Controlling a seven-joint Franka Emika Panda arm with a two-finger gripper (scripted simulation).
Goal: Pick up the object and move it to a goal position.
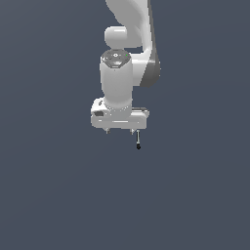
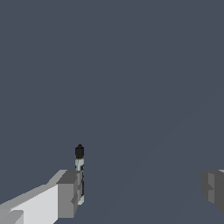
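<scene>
The object (image 1: 138,141) is a tiny thin grey stick with a black rounded tip. It lies flat just below the white gripper (image 1: 119,131), on the exterior view's right. In the wrist view the object (image 2: 79,165) sits right against the edge of one grey finger (image 2: 68,194), its black tip pointing past the fingertip. The other finger (image 2: 213,189) is far off across a wide gap. The gripper (image 2: 140,189) is open, with nothing between its fingers. Whether the stick touches the near finger I cannot tell.
The white arm (image 1: 128,29) rises behind the gripper to the top of the exterior view. All around is a plain dark blue-grey ground with no other objects, edges or goal marker showing.
</scene>
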